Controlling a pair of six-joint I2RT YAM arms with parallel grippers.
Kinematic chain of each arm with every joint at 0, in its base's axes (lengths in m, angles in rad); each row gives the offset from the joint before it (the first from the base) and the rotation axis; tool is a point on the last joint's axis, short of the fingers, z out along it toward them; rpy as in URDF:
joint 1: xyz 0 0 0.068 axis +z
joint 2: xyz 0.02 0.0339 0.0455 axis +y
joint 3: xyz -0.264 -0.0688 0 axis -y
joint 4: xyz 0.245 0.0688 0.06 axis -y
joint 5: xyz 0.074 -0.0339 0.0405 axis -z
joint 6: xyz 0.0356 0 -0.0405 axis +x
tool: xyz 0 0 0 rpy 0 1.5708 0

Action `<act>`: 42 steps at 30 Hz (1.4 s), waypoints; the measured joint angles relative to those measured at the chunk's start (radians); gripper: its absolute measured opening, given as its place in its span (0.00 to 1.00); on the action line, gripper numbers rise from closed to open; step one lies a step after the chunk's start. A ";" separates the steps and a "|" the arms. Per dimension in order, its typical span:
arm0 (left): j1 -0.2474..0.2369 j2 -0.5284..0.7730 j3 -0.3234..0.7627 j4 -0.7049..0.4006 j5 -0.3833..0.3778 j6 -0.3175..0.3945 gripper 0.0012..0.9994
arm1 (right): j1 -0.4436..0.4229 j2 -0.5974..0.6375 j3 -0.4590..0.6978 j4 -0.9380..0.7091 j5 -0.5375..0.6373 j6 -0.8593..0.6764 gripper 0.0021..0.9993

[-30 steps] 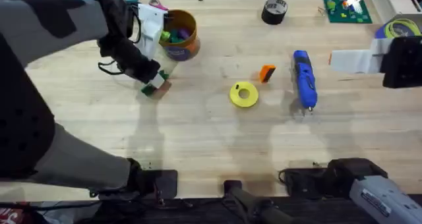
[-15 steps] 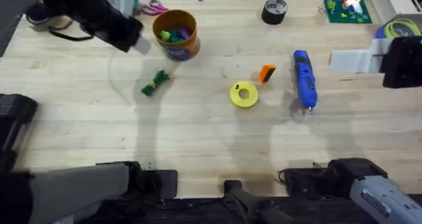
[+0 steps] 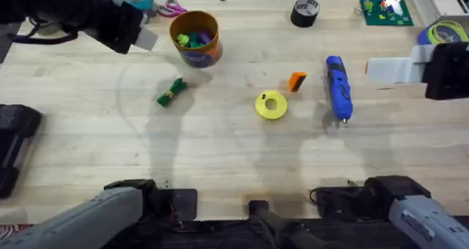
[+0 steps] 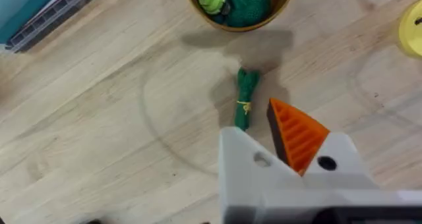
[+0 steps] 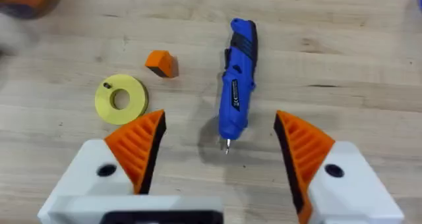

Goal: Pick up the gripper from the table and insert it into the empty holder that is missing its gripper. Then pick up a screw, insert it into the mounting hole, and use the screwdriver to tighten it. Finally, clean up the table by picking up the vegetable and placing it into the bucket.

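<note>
On the worktop [image 3: 220, 154], your loose gripper [image 3: 297, 81] waits beside the screwdriver [image 3: 338, 88];
right gripper [image 5: 221, 155] spread wide above it, ready to descend; left's state: cannot tell.

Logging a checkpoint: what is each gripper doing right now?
Left gripper: cannot be told, one orange pad showing.
Right gripper: open, empty, above the screwdriver.

The table [image 3: 220, 146] is pale wood with a visible grain and a matt, lightly scuffed finish. Below the right gripper [image 5: 221, 141], whose orange pads [image 5: 142, 145] are ribbed plastic on smooth white mounts, the screwdriver [image 5: 236, 95] looks glossy blue plastic with a thin metal tip. The vegetable [image 4: 245, 95] looks soft and fibrous.
</note>
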 joint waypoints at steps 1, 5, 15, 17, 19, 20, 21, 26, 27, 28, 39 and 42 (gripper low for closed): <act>0.000 -0.002 0.000 0.000 0.000 -0.001 0.00 | 0.000 0.000 0.000 0.000 0.000 0.000 1.00; 0.000 -0.002 0.000 0.001 0.000 -0.001 0.00 | 0.000 0.000 0.000 0.000 0.000 0.000 1.00; 0.000 -0.002 0.000 0.003 0.003 -0.003 0.96 | 0.000 0.000 0.000 0.000 0.000 0.000 1.00; 0.000 -0.002 0.000 0.003 0.004 -0.005 0.98 | 0.000 0.000 0.000 0.000 0.000 0.000 1.00; 0.000 -0.002 0.000 0.003 0.004 -0.005 0.99 | 0.000 0.000 0.000 0.000 0.000 0.000 1.00; 0.000 -0.002 0.000 0.003 0.003 -0.005 0.99 | 0.000 0.000 0.000 0.000 0.000 0.000 1.00; 0.000 -0.002 0.000 0.003 0.003 -0.005 0.99 | 0.000 0.000 0.000 0.000 0.000 0.000 1.00; 0.000 -0.002 0.000 0.004 0.003 -0.005 0.99 | 0.000 0.000 0.000 0.000 0.000 0.000 1.00; 0.000 -0.002 0.000 0.004 0.003 -0.005 0.99 | 0.000 0.000 0.000 0.000 0.000 0.000 1.00; 0.000 -0.002 0.000 0.007 0.004 -0.005 0.99 | 0.000 0.000 0.000 0.000 0.000 0.000 1.00; 0.000 -0.002 0.000 0.182 0.004 -0.060 0.99 | 0.000 0.000 0.000 0.000 0.000 0.000 1.00; 0.000 -0.002 0.000 0.206 0.004 -0.112 0.99 | 0.000 0.000 0.000 0.000 0.000 0.000 1.00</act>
